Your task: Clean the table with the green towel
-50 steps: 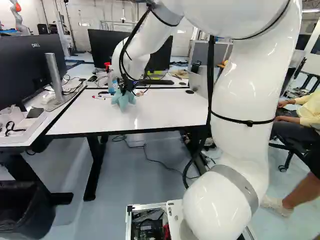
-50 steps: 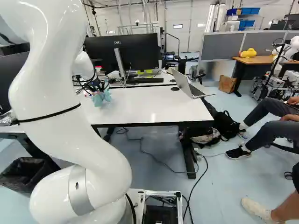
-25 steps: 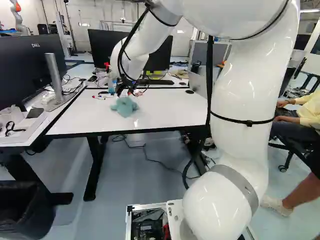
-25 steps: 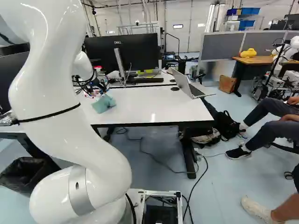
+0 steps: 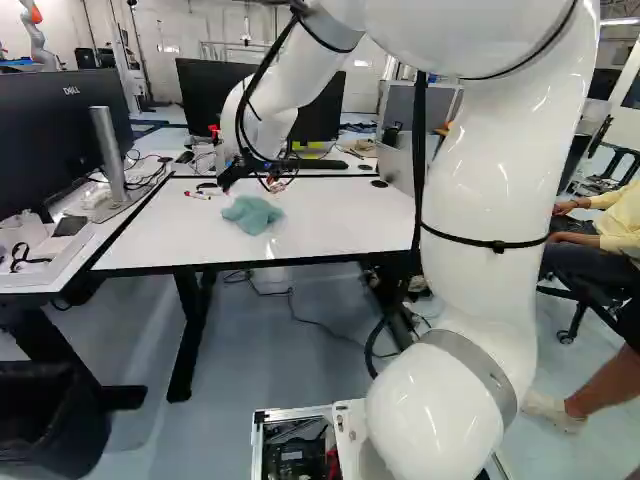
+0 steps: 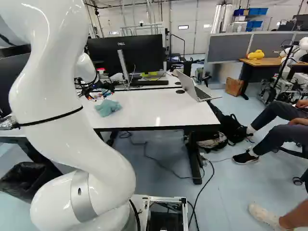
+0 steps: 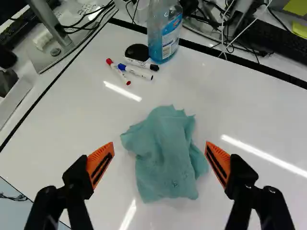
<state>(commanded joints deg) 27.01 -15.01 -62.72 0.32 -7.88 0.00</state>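
The green towel (image 7: 165, 158) lies in a loose crumple on the white table (image 7: 62, 124), its edges uneven and its surface creased. Over it is the gripper (image 5: 250, 186), spread wide; the wrist view shows one orange-padded finger at either side of the towel, with nothing gripped. The base views put the fingers apparently a little above the cloth, though they look small there, so I would not swear to the height.

Just beyond the towel, as seen from the gripper, three markers lie together: one with red ends (image 7: 118, 73), one with a blue end (image 7: 136, 73) and one with a black end (image 7: 142, 64). Farther from the towel, past the markers, a black oval thing (image 7: 136, 51) sits beside a bottle of blue liquid (image 7: 164, 31).

Farther still beyond the towel are a black keyboard (image 5: 318, 164) and a monitor (image 6: 139, 54). To the towel's right in the right base view, an open laptop (image 6: 195, 91) stands near the table's far corner. To the towel's left in the left base view is another monitor (image 5: 60, 135); on the floor, nearer the base than the towel, is a black bin (image 5: 50, 425).
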